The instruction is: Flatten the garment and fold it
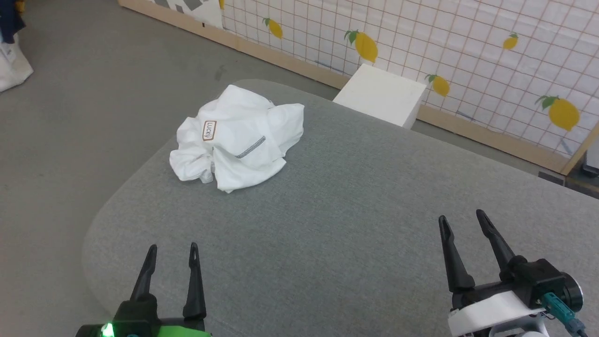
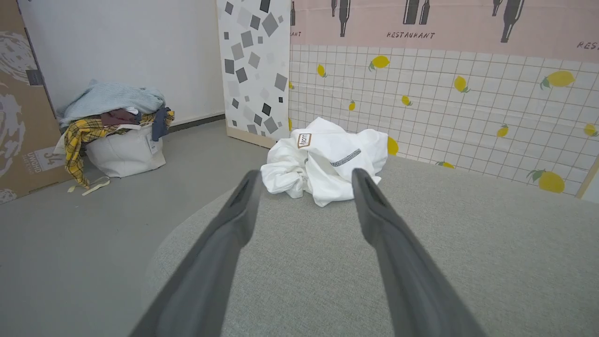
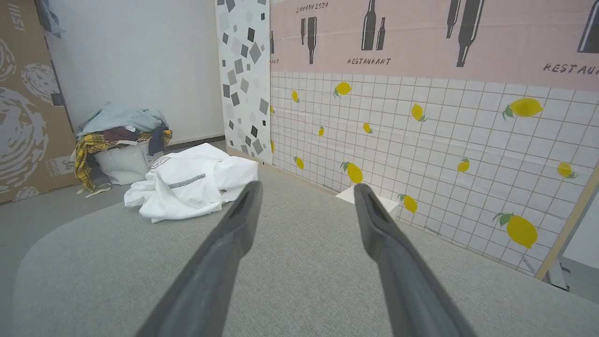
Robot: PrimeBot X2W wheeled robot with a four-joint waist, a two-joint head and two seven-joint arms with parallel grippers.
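Note:
The garment (image 1: 238, 135) is a white T-shirt crumpled in a heap near the far left corner of the grey table (image 1: 346, 196); a brownish square logo and a strip of grey zigzag stitching show on top. The left wrist view has the garment (image 2: 325, 161) straight ahead beyond the fingertips, and in the right wrist view the garment (image 3: 189, 187) sits ahead to the left. My left gripper (image 1: 172, 252) is open at the near left edge, well short of the heap. My right gripper (image 1: 463, 219) is open at the near right, nothing between its fingers.
A white box (image 1: 381, 96) stands on the floor just past the table's far edge, against the lemon-tiled wall (image 1: 468, 51). A white bag heaped with clothes (image 2: 117, 135) sits on the floor to the left beside a cardboard panel (image 2: 21, 103).

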